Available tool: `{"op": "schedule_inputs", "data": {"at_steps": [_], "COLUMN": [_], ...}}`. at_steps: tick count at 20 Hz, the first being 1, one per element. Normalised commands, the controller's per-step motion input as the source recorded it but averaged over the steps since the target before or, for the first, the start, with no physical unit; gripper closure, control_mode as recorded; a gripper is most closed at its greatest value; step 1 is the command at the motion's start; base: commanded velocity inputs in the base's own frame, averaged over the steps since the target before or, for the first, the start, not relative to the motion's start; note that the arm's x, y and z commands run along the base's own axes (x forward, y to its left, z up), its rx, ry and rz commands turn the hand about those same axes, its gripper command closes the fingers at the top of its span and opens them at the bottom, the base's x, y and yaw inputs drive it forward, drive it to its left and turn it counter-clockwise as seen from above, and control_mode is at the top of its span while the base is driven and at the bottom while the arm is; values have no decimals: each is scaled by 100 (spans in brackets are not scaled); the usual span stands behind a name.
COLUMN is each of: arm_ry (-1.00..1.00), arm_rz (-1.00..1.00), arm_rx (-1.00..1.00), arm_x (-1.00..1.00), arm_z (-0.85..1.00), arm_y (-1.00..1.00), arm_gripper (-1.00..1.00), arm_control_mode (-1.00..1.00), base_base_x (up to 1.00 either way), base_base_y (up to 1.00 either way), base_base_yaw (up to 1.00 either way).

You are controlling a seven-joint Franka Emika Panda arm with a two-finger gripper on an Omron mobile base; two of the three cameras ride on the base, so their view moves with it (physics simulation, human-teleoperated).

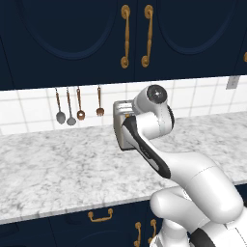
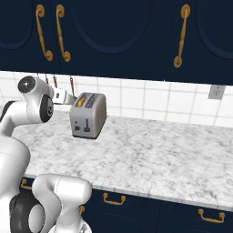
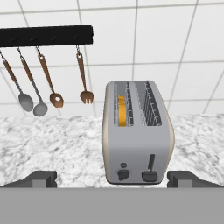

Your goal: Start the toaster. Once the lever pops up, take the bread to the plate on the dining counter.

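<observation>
The silver-grey toaster stands on the marble worktop near the tiled wall, its end face with a dark knob and lever toward my hand. The bread, an orange slice, sits down in its left slot. My gripper is open, its two dark fingertips spread wide on either side of the toaster's end face, a little short of it. In the right base view the toaster shows with the bread in the slot nearer my hand. My arm half hides the toaster in the left base view. The plate and dining counter are out of view.
Several spoons and a fork hang from a black rail on the wall left of the toaster. Navy wall cabinets hang above. The marble worktop stretches right of the toaster, with a wall outlet at the far right.
</observation>
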Motion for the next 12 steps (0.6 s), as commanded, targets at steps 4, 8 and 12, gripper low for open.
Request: {"op": "schedule_inputs", "data": {"at_steps": [4,8,12], "arm_ry": [0,0,0], "arm_rz": [0,0,0], "arm_rx": [0,0,0], "arm_x": [0,0,0], "arm_z": [0,0,0], "arm_y": [0,0,0], "arm_gripper": [-100,-100,-100], "arm_control_mode": [-100,-100,-100], "base_base_x": [0,0,0], "base_base_y": [0,0,0], "base_base_yaw": [0,0,0]}}
